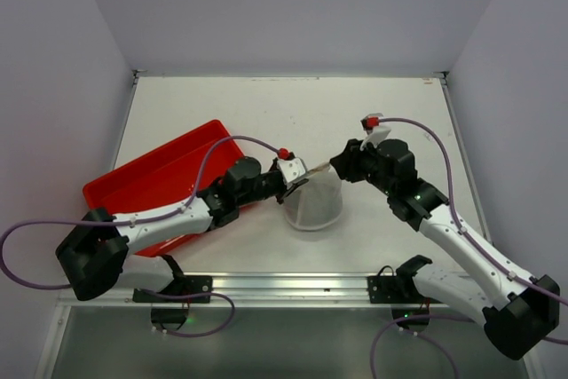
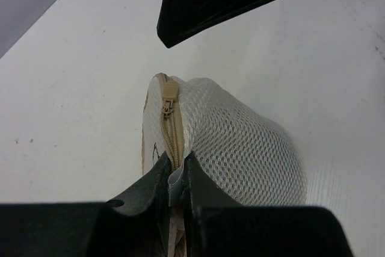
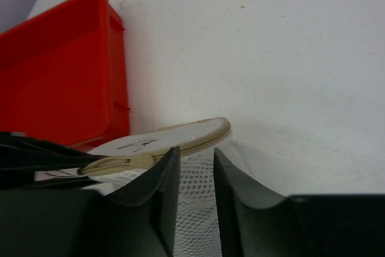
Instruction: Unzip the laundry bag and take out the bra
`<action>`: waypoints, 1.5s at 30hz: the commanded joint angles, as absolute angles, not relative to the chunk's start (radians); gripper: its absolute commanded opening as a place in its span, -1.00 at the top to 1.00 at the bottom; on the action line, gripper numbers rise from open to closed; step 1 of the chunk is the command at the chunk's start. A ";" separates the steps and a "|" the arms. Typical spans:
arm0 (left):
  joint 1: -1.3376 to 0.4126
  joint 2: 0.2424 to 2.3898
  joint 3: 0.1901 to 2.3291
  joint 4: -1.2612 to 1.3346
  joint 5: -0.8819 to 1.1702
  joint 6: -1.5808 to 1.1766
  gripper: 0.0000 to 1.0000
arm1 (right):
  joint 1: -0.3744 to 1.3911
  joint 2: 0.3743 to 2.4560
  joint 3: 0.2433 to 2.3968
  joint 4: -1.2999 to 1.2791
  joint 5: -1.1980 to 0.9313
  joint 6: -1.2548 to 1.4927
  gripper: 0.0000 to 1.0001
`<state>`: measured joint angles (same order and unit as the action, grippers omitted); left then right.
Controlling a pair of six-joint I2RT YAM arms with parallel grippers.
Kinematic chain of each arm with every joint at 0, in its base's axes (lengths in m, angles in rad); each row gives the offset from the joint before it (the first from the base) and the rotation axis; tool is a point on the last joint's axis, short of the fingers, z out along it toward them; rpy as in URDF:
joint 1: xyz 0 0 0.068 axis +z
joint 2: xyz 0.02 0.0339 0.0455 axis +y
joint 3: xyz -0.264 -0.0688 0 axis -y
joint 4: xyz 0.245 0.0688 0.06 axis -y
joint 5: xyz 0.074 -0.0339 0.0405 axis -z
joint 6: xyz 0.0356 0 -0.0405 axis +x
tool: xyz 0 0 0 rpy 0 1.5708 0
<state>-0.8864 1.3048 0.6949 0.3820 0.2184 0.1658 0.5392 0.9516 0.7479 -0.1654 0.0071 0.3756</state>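
The white mesh laundry bag [image 1: 312, 203] stands mid-table, its flat lid [image 3: 174, 135] on top with the beige zipper rim closed. My left gripper [image 1: 293, 175] is shut on a grey fabric tab at the bag's zipper seam [image 2: 175, 173]. The zipper pull [image 2: 168, 97] lies just beyond its tips. My right gripper [image 1: 337, 166] hovers at the bag's far rim with its jaws a little apart [image 3: 194, 161]. Mesh shows in the gap, and the zipper pull [image 3: 129, 162] is just left of its left finger. The bra is hidden.
A red rectangular tray [image 1: 155, 185] sits at the left, right behind my left arm; it also shows in the right wrist view [image 3: 54, 70]. White walls close the table at the back and sides.
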 commanded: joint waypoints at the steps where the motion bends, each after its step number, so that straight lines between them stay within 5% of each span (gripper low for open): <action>1: -0.891 1.275 0.645 0.466 0.215 0.181 1.00 | 0.540 0.916 0.790 -0.146 -0.119 0.402 0.26; 5: -0.891 1.235 0.606 0.502 0.195 0.172 1.00 | 0.540 0.948 0.730 -0.016 -0.233 0.531 -0.03; 14: -0.891 1.223 0.591 0.535 0.192 0.163 1.00 | 0.540 0.966 0.650 0.123 -0.227 0.618 -0.04; 36: -0.891 1.244 0.578 0.588 0.163 0.160 1.00 | 0.560 1.040 0.577 0.279 -0.268 0.698 0.12; 45: -0.891 1.246 0.574 0.591 0.152 0.161 1.00 | 0.569 1.029 0.549 0.330 -0.282 0.736 0.41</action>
